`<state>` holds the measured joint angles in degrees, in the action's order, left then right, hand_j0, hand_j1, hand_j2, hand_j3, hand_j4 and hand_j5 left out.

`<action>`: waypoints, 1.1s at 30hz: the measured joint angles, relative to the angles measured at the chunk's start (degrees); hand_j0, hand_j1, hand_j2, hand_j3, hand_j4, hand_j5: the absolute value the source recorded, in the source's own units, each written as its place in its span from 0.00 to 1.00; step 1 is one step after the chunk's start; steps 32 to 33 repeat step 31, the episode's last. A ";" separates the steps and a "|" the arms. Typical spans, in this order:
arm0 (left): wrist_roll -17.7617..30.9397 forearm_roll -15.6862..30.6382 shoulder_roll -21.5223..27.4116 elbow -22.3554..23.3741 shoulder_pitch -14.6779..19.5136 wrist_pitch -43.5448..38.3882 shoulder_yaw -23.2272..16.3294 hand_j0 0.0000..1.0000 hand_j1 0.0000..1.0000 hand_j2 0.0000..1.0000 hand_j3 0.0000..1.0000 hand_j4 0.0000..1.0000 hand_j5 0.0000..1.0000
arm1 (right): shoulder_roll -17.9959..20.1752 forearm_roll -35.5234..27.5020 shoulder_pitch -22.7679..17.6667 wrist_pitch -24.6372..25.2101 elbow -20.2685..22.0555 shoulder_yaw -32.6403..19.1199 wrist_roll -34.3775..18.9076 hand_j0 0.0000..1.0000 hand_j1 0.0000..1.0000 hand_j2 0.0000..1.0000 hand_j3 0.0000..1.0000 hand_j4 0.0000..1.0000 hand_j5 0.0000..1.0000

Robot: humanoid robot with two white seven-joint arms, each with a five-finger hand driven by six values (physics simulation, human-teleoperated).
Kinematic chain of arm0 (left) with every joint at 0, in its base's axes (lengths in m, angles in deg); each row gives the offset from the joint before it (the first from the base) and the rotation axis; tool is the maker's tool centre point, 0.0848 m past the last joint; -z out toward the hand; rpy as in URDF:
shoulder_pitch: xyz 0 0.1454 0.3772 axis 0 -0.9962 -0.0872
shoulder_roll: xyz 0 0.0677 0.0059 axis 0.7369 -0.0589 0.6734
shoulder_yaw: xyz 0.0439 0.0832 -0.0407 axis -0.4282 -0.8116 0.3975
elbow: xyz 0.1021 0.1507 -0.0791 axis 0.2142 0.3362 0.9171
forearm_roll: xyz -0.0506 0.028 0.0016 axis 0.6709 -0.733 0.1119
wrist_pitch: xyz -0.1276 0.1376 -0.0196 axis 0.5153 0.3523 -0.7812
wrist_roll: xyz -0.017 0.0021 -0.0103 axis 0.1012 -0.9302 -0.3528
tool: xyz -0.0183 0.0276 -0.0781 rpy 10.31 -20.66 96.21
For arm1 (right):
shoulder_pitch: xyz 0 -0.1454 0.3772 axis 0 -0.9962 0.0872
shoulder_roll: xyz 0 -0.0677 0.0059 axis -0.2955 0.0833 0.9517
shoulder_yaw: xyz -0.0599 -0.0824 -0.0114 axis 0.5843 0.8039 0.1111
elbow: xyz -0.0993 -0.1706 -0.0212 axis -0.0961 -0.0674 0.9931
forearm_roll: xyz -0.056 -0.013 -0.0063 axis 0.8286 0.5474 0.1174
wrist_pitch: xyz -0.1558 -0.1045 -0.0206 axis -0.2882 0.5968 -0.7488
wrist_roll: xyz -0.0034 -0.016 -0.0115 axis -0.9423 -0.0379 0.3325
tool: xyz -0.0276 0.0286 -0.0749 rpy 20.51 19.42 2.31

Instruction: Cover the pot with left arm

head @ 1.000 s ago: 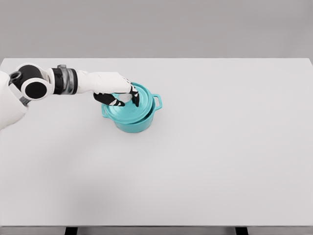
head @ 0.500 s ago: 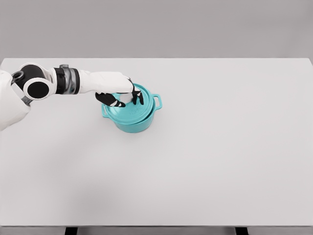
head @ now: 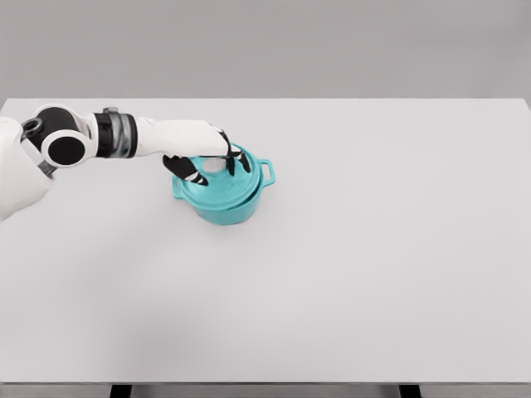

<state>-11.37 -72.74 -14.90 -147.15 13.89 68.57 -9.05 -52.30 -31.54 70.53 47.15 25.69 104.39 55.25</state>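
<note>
A teal pot [head: 226, 211] with two side handles stands on the white table [head: 373, 249], left of centre. Its teal lid [head: 238, 184] lies on top of it, with a pale knob [head: 214, 165] in the middle. My left hand [head: 220, 169] hovers over the lid, its arm reaching in from the left edge. The thumb sits left of the knob and the dark fingers [head: 244, 162] are spread to its right, with gaps showing on both sides. The hand hides the lid's far left part. My right arm is out of view.
The pot's right handle [head: 269, 172] sticks out toward the table's middle. The table's front edge runs along the bottom of the view, and a grey wall stands behind the far edge.
The left hand has shifted slightly right over the lid and its fingers have spread wider around the knob. Pot and lid have stayed in place.
</note>
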 measured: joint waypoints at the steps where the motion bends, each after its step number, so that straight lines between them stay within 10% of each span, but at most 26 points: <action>1: 0.02 0.00 -0.08 0.00 0.09 -0.01 0.00 0.80 0.80 0.80 0.80 0.80 0.80 | 0.00 0.00 0.00 0.00 0.00 0.01 0.00 1.00 1.00 1.00 1.00 1.00 1.00; 19: 0.08 1.08 0.45 -0.50 2.90 0.51 0.13 1.00 1.00 1.00 1.00 1.00 1.00 | 0.00 0.00 0.09 0.00 0.00 0.00 0.00 1.00 1.00 1.00 1.00 1.00 1.00; 27: 0.10 2.05 18.05 -1.42 2.29 9.53 2.74 1.00 1.00 1.00 1.00 1.00 1.00 | 0.00 0.00 0.00 0.00 0.00 -0.01 0.00 1.00 1.00 1.00 1.00 1.00 1.00; 33: 0.10 2.47 21.73 -0.94 1.41 11.24 3.64 1.00 1.00 1.00 1.00 1.00 1.00 | 0.00 0.00 0.09 0.00 0.00 0.00 0.00 1.00 1.00 1.00 1.00 1.00 1.00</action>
